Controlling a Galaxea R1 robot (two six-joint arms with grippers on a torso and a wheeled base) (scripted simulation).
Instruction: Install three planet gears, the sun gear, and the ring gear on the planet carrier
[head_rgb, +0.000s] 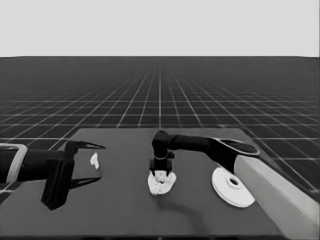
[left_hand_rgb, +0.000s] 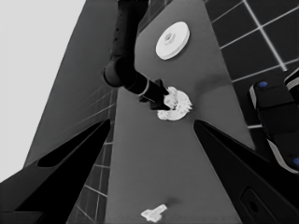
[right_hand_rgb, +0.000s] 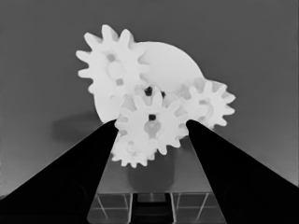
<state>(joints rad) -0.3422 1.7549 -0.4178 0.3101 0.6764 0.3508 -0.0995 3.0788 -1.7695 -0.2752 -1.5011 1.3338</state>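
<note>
Right hand (head_rgb: 161, 172) is hanging directly over the smaller round part (head_rgb: 162, 184) at mid-table, fingers clamped on a toothed gear (right_hand_rgb: 152, 126) held just above the central hole. Three more gears (right_hand_rgb: 112, 70) are sitting on that part: four total. Larger round part (head_rgb: 231, 187) is lying nearby on the right. Left hand (head_rgb: 80, 165) is parked at the table's left end, fingers apart, beside one thin white piece (head_rgb: 94, 160).

Head view looks down across the dark table (head_rgb: 125, 210) toward the horizon; left wrist view looks along the table, turned sideways, from far off; right wrist view sits very close above the smaller round part (right_hand_rgb: 173, 65), which all three views share
</note>
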